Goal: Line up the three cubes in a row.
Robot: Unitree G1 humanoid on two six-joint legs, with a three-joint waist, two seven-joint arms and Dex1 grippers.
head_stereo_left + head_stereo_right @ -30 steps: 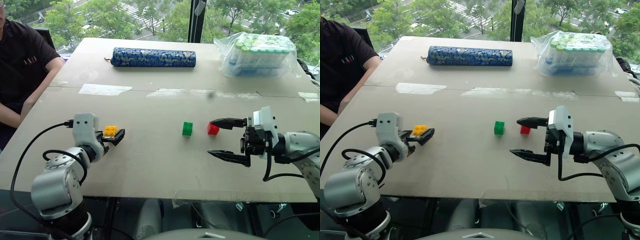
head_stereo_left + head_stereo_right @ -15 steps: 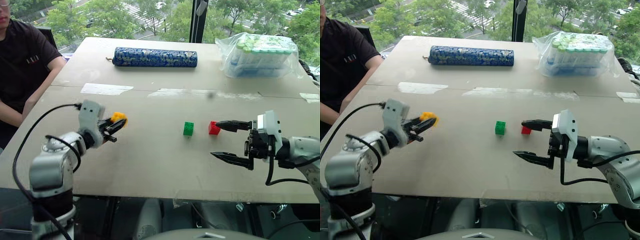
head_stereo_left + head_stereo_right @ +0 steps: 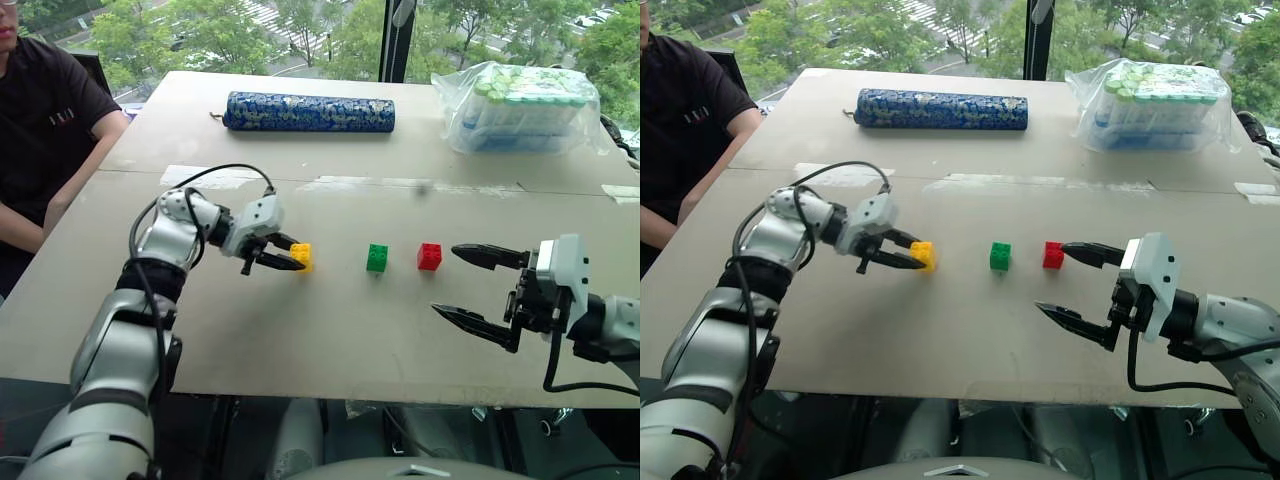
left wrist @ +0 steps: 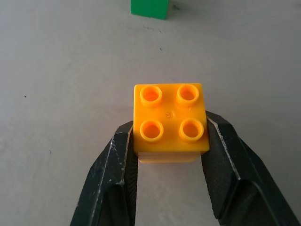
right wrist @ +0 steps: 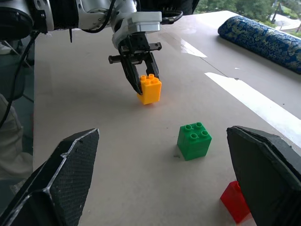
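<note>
The left gripper (image 3: 288, 260) is clamping the yellow brick (image 3: 301, 256) just above the table (image 3: 330, 330), left of the green brick (image 3: 377, 257) and red brick (image 3: 429, 256), which are sitting side by side. Releasing it twisted or off their line could be spoiling the row. The right gripper (image 3: 478, 287) is hanging spread wide near the red brick. A blue roll (image 3: 308, 113), a plastic bag (image 3: 520, 108) and a seated person (image 3: 45, 130) are staying well clear.
</note>
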